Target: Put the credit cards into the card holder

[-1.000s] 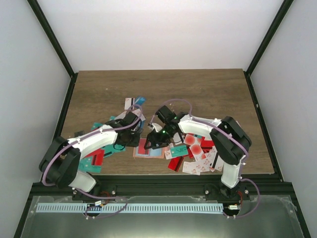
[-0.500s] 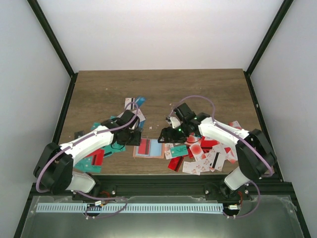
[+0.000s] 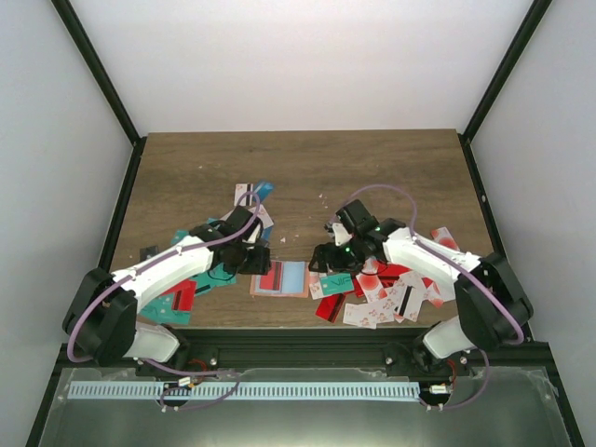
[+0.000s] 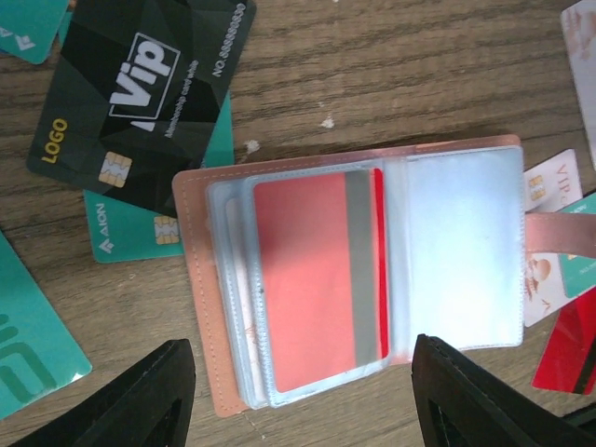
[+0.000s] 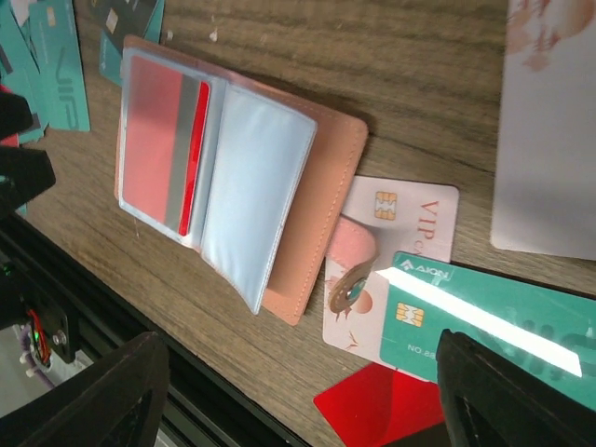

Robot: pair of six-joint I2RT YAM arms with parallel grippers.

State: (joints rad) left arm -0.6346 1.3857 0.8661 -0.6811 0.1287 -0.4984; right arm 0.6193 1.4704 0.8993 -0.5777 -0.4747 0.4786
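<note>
Top external view shows the wooden table (image 3: 391,168) with both arms reaching in toward its near middle. A loose heap of credit cards (image 3: 391,289) lies under the right arm and a smaller scatter under the left. The card holder (image 3: 281,277) lies unfolded between the two tools, apart from both. It is flat on the wood with its clear sleeves facing up. The left gripper (image 3: 253,257) and right gripper (image 3: 324,259) each have their fingers spread wide with nothing between them. The next card is probably best taken by the right arm from the heap. The teal card (image 5: 494,317) lies on top of its neighbours with a raised edge, so it should lift more cleanly than the white card (image 5: 410,209) tucked under the holder's tab. The left arm would do well to press down the pink cover near the spine so the holder cannot slide. One red card (image 4: 307,279) already sits in a sleeve, and the empty sleeve (image 4: 461,251) beside it is the likely target. I cannot tell which edge of that sleeve is its mouth. The card should go in corner first at a shallow angle, since thin plastic tends to buckle.
</note>
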